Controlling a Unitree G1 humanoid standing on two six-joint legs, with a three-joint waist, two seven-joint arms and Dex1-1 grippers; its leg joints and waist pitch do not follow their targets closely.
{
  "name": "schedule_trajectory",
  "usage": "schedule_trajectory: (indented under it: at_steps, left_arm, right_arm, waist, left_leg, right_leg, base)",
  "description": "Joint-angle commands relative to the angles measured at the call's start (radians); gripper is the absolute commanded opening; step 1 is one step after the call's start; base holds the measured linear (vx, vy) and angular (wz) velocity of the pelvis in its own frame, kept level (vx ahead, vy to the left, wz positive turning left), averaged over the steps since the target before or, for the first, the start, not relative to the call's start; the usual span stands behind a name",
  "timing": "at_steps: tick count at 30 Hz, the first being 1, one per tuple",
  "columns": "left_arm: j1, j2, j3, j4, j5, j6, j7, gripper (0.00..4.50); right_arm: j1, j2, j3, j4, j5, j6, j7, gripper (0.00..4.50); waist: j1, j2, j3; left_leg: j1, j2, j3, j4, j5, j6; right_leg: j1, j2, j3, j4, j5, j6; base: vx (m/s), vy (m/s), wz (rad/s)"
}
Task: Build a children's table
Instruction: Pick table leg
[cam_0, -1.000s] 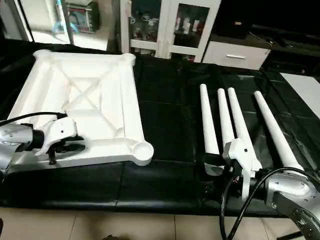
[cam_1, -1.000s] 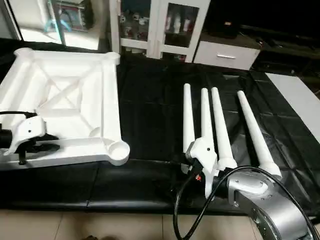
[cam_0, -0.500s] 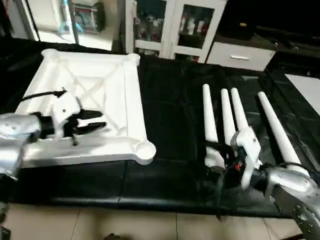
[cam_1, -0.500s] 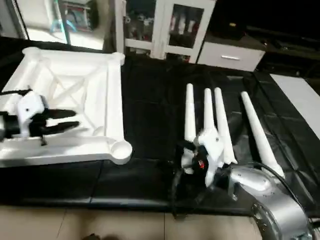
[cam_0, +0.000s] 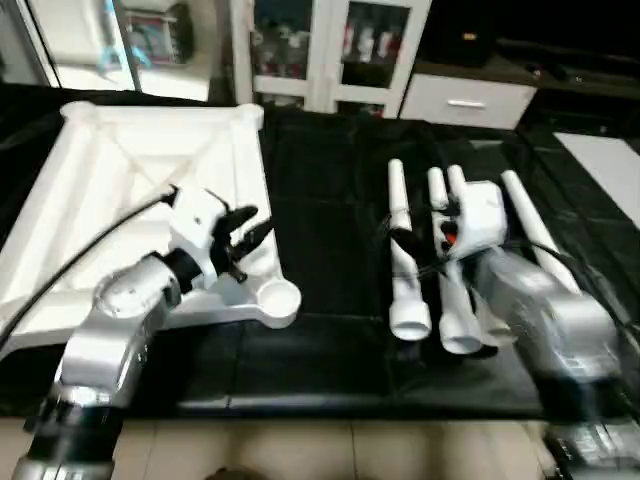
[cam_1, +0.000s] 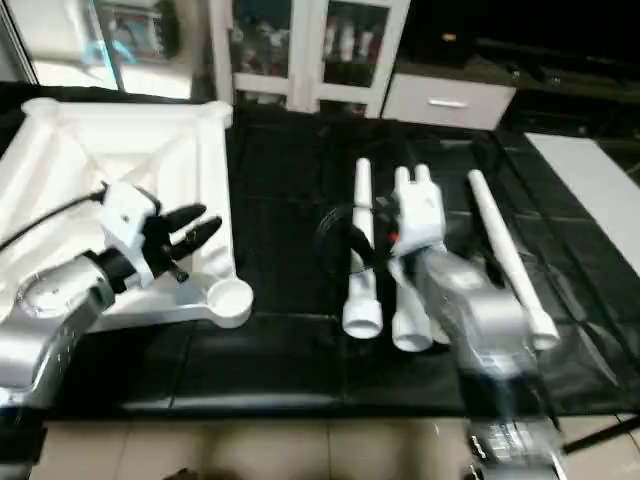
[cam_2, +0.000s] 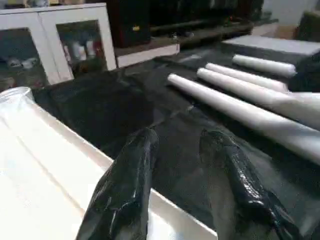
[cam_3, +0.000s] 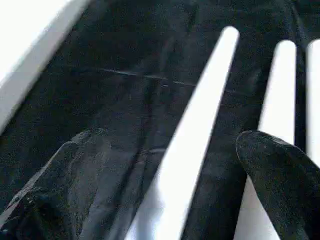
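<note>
While the left pincer (cam_0: 250, 228) hovers part-open over the upturned tabletop (cam_0: 120, 190), the right pincer (cam_3: 170, 165), spread wide, straddles the leftmost leg (cam_0: 403, 250), whose long axis runs six-to-twelve o'clock.

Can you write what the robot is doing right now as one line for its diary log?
left pincer: open, empty, above tabletop edge | right pincer: wide open over leftmost leg | legs fitted: none

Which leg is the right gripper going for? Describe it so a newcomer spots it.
On the black mat, right of the white tabletop, four white legs lie side by side. The right gripper straddles the leftmost leg, nearest the tabletop.
</note>
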Motion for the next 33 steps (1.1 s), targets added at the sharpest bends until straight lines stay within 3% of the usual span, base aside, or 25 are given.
schedule_trajectory:
  at_steps: [1,2,3,4,6,9,12,15,24,29,33]
  left_arm:
    - [0.01,0.018,-0.023,-0.073,-0.031,0.035,-0.04,1.72]
    - [0.014,0.027,-0.029,-0.087,-0.041,0.034,-0.06,1.72]
    - [0.02,0.045,-0.039,-0.11,-0.064,0.046,-0.089,1.72]
    - [0.024,0.059,-0.047,-0.131,-0.08,0.061,-0.109,1.72]
    - [0.03,0.091,-0.083,-0.205,-0.128,0.117,-0.178,1.72]
    - [0.026,0.092,-0.098,-0.217,-0.135,0.132,-0.202,1.72]
    - [0.031,0.114,-0.112,-0.228,-0.111,0.149,-0.212,1.72]
    - [0.034,0.124,-0.112,-0.223,-0.112,0.149,-0.22,1.72]
    - [0.039,0.161,-0.114,-0.26,-0.133,0.19,-0.239,1.72]
    - [0.057,0.181,-0.134,-0.29,-0.17,0.228,-0.282,1.72]
    - [0.073,0.189,-0.14,-0.309,-0.171,0.236,-0.284,1.8]
  right_arm:
    - [-0.041,0.002,-0.006,0.072,0.001,0.047,-0.007,4.5]
    - [-0.053,0.004,-0.003,0.09,0.003,0.054,-0.002,4.5]
    - [-0.07,0.007,0.005,0.121,0.006,0.064,0.006,4.5]
    - [-0.085,0.011,0.012,0.151,0.005,0.066,0.014,4.5]
    - [-0.134,0.03,0.016,0.255,-0.003,0.064,0.031,4.5]
    - [-0.156,0.041,0.005,0.304,-0.003,0.058,0.041,4.5]
    - [-0.181,0.053,-0.001,0.376,-0.028,0.077,-0.002,4.5]
    - [-0.187,0.06,-0.006,0.409,-0.035,0.07,-0.015,4.5]
    - [-0.201,0.055,-0.01,0.472,-0.055,0.06,-0.021,4.5]
    - [-0.213,0.061,-0.005,0.543,-0.078,0.074,-0.017,4.5]
    - [-0.223,0.057,-0.008,0.574,-0.084,0.066,-0.013,4.13]
  waist:
    - [0.005,0.011,-0.063]
    - [0.005,0.01,-0.063]
    - [0.008,0.024,-0.064]
    - [0.006,0.02,-0.063]
    - [0.01,0.028,-0.065]
    - [0.013,0.026,-0.062]
    - [0.013,0.028,-0.063]
    - [0.011,0.023,-0.062]
    - [0.014,0.022,-0.066]
    - [0.014,0.018,-0.064]
    - [0.014,0.012,-0.063]
  left_leg:
    - [0.006,0.039,-0.008,-0.064,-0.062,-0.041]
    - [0.007,0.039,-0.008,-0.065,-0.062,-0.043]
    - [0.009,0.038,-0.009,-0.065,-0.067,-0.051]
    - [0.008,0.038,-0.007,-0.066,-0.07,-0.054]
    - [0.009,0.035,-0.008,-0.066,-0.091,-0.073]
    - [0.012,0.037,-0.005,-0.067,-0.114,-0.083]
    - [0.007,0.035,-0.008,-0.069,-0.104,-0.089]
    - [0.007,0.036,-0.007,-0.07,-0.122,-0.096]
    - [0.006,0.035,-0.006,-0.067,-0.089,-0.084]
    - [0.007,0.036,-0.004,-0.068,-0.105,-0.084]
    - [0.005,0.037,-0.004,-0.069,-0.108,-0.083]
  right_leg:
    - [0.043,-0.073,0.052,-0.068,-0.007,-0.158]
    - [0.042,-0.072,0.051,-0.067,-0.002,-0.159]
    - [0.04,-0.072,0.05,-0.065,0.004,-0.157]
    - [0.039,-0.069,0.05,-0.067,0.007,-0.155]
    - [0.039,-0.068,0.049,-0.063,0.021,-0.163]
    - [0.037,-0.07,0.05,-0.065,-0.001,-0.171]
    - [0.043,-0.069,0.049,-0.065,0.01,-0.155]
    - [0.043,-0.069,0.05,-0.068,-0.024,-0.144]
    - [0.044,-0.069,0.049,-0.062,0.025,-0.157]
    - [0.04,-0.071,0.049,-0.065,-0.026,-0.155]
    - [0.041,-0.073,0.049,-0.066,-0.043,-0.15]
  base:
    - [0.0,0.0,0.0]
    - [0.0,0.0,0.0]
    - [0.0,0.0,0.0]
    - [0.0,0.0,0.0]
    - [0.0,0.0,0.0]
    - [0.0,0.0,0.0]
    - [0.0,0.0,0.0]
    - [0.0,0.0,0.0]
    - [0.0,0.0,0.0]
    - [0.0,0.0,0.0]
    - [0.0,0.0,0.0]
